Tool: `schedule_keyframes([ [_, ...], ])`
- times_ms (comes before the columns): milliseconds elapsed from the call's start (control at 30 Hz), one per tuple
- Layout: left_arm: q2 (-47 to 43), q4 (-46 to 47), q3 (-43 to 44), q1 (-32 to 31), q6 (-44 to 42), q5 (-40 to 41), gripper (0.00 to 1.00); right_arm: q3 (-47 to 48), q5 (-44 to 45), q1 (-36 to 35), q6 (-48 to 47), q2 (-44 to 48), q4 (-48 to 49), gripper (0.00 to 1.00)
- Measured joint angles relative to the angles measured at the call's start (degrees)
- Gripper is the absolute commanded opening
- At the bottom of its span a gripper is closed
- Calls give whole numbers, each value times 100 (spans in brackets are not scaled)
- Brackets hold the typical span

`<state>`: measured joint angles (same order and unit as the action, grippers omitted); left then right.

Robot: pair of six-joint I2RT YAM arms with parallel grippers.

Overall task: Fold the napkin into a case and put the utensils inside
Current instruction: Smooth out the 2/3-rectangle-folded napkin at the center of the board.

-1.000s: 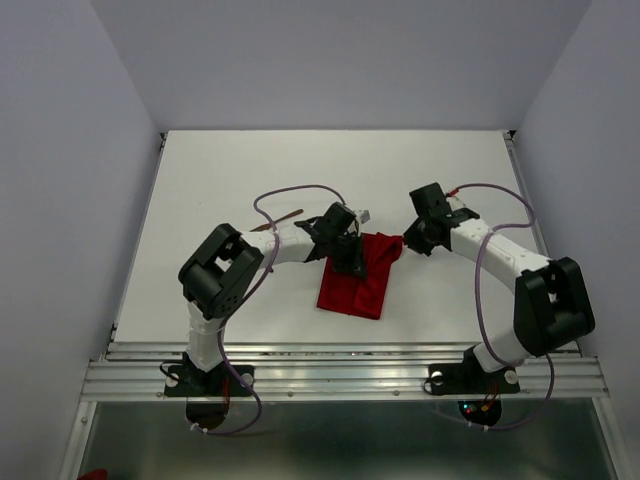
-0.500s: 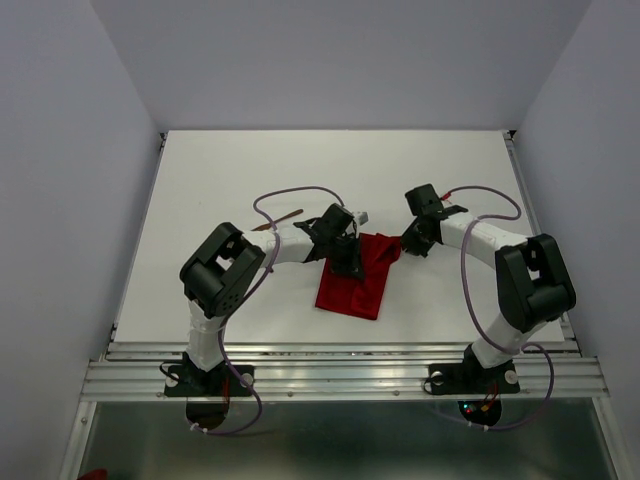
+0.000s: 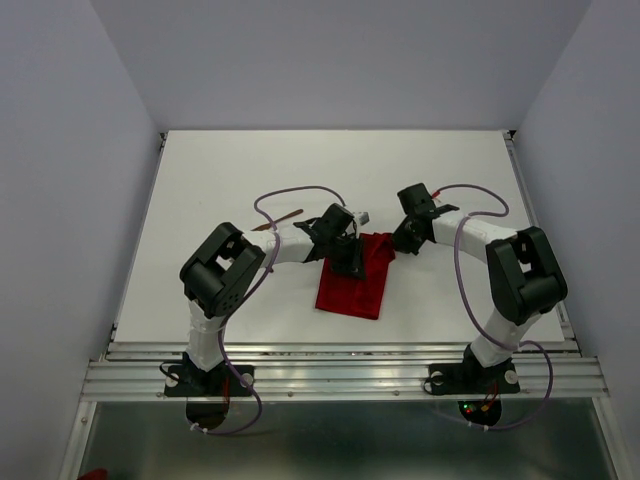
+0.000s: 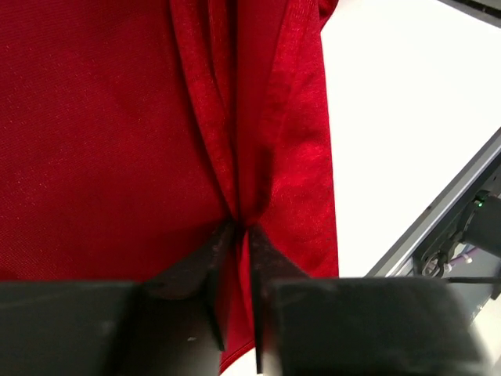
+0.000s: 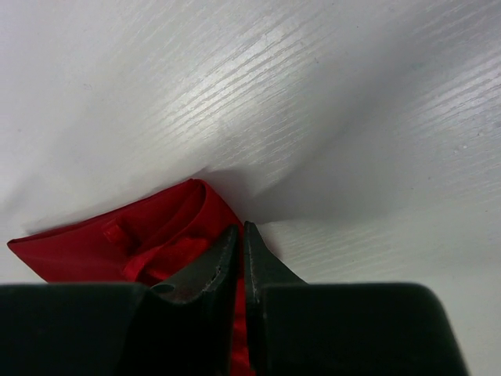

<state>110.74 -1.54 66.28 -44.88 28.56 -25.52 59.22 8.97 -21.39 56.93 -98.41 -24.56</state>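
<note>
Pinching one red napkin (image 3: pixel 350 288) from both sides at the middle of the table (image 3: pixel 220 170)
Top view: two grippers, left gripper (image 3: pixel 346 258) and right gripper (image 3: pixel 400 240), and one wooden utensil (image 3: pixel 285 217) showing beyond the left arm. Left wrist: jaws nearly closed on a pleat; a tug could drag the fold askew. Right wrist: jaws nearly shut on the napkin's corner, which could slip free

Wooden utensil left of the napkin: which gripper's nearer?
Left. The left gripper sits on the napkin just right of the utensil; the right gripper is farther right, at the napkin's far-right corner.
</note>
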Motion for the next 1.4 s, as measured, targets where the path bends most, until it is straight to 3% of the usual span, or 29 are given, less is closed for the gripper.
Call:
schedule_keyframes([
  [100, -2, 0, 11, 2, -28, -46, 56, 11, -4, -9, -7, 0, 15, 11],
  [233, -92, -61, 74, 17, -101, -46, 66, 116, -26, -9, -24, -13, 20, 11],
  [500, -269, -409, 269, 282, -293, 46, 65, 258, -26, -9, -76, -37, 17, 11],
  [767, -389, -472, 503, 739, -422, 22, 45, 417, -44, -33, -127, -192, 20, 11],
  [900, -367, -483, 522, 859, -402, 42, 23, 450, -50, -79, -151, -249, 11, 11],
  [933, -332, -518, 566, 868, -400, 50, 10, 474, -55, -81, -166, -262, 9, 12],
  [1000, -188, -531, 702, 914, -376, 74, 0, 538, -68, -81, -184, -291, 11, 11],
  [1400, 514, -564, 863, 1010, -330, 133, 0, 931, -125, -229, -238, -485, -39, 11],
])
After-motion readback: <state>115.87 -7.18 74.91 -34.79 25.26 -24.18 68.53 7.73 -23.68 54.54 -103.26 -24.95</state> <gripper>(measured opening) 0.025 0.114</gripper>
